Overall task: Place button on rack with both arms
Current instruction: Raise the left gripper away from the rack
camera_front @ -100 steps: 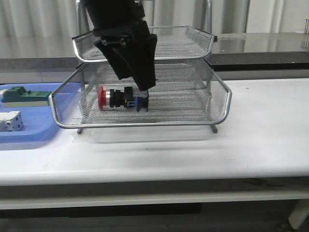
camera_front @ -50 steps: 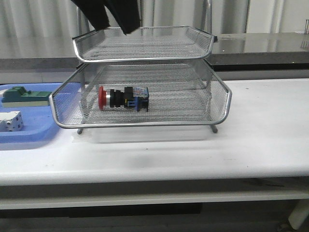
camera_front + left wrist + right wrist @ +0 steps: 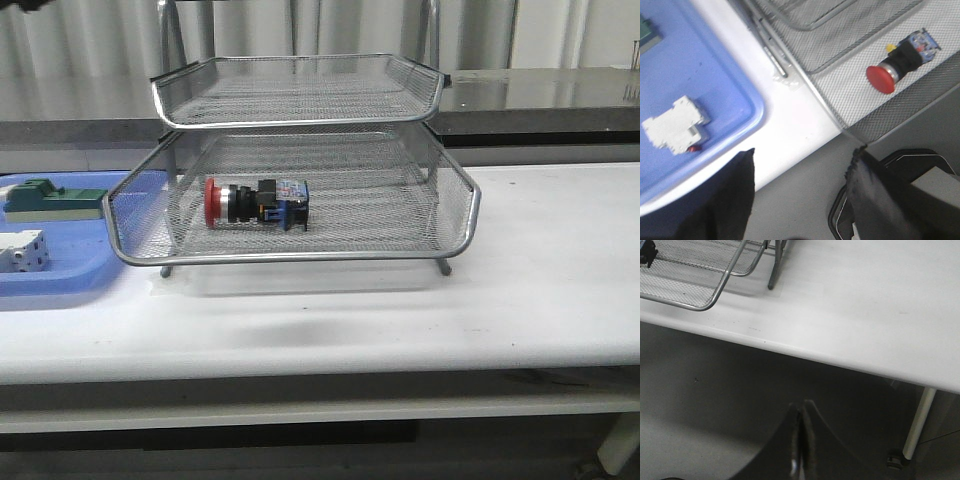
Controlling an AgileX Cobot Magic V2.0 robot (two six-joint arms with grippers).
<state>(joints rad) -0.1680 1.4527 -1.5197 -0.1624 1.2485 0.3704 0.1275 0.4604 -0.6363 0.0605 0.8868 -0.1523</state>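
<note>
The left gripper (image 3: 800, 192) hangs off the desk edge, jaws spread wide and empty; the right gripper (image 3: 799, 450) has its jaws pressed together on nothing. The red-headed, silver-collared push-button (image 3: 254, 202) lies on its side in the silver wire-mesh rack's (image 3: 455, 215) lower tray. A second ago the left arm loomed over it; now it has left the front view, so placement looks complete.
</note>
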